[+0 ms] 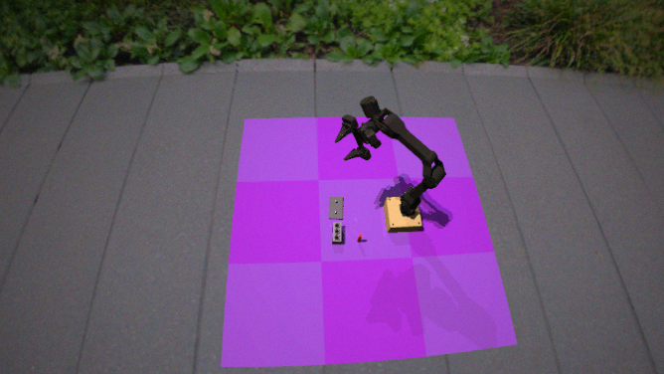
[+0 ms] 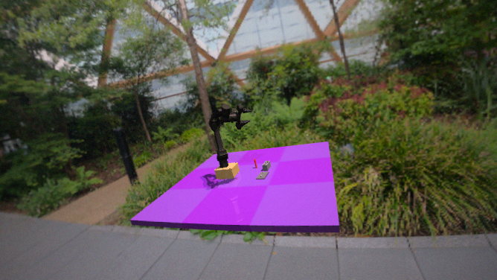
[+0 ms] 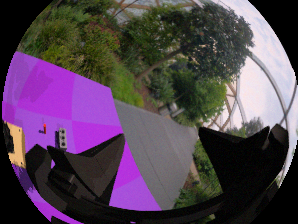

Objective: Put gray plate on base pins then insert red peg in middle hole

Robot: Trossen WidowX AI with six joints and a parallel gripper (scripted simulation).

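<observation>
Claw [image 1: 352,144] agape above purple mat

I count one gray plate [image 1: 336,207], one base [image 1: 338,233] with two pins, one red peg [image 1: 359,238], one arm [image 1: 415,146] on one tan block [image 1: 395,225], one purple tabletop [image 1: 278,298].

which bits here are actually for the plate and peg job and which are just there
For the job:
gray plate, flat on the mat
base with its pins
red peg, upright
gripper, fingers open, empty

Just there:
purple mat
tan arm pedestal
paving
plants
</observation>
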